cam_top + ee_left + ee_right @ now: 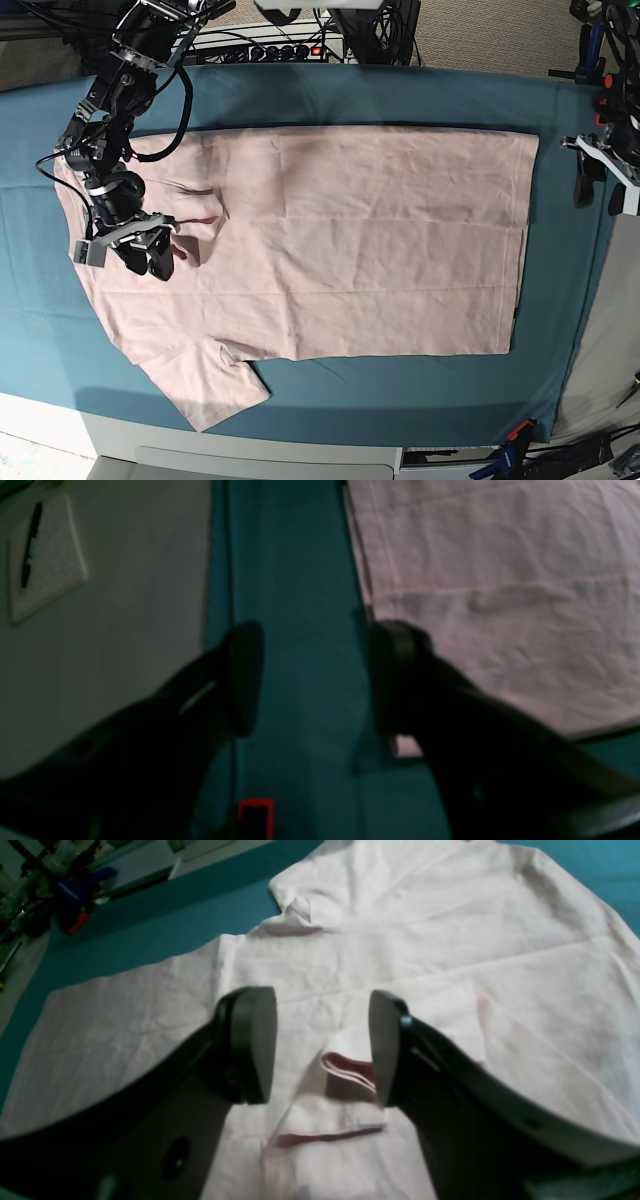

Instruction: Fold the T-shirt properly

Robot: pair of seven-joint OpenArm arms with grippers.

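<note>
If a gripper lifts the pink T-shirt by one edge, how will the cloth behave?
The T-shirt is probably floppy: it lies flat with soft creases, so a lifted edge would likely sag and drag. It looks thin and light, and the bunched fold by the right gripper suggests it wrinkles easily when pushed.

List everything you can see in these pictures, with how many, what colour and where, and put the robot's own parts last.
T-shirt: one, pale pink, spread flat across the middle of the table, a small bunched fold near its collar end.
Table cloth: one, teal, covering the table under the shirt.
Clamps: a few, red and black, along the cloth's edges.
Pen: one, black, on a white pad beyond the table in the left wrist view.
Electronics box: one, light grey, behind the table's far edge.
Right gripper: one, black, open above the bunched fold.
Left gripper: one, black, open over bare cloth beside the shirt's edge.
</note>
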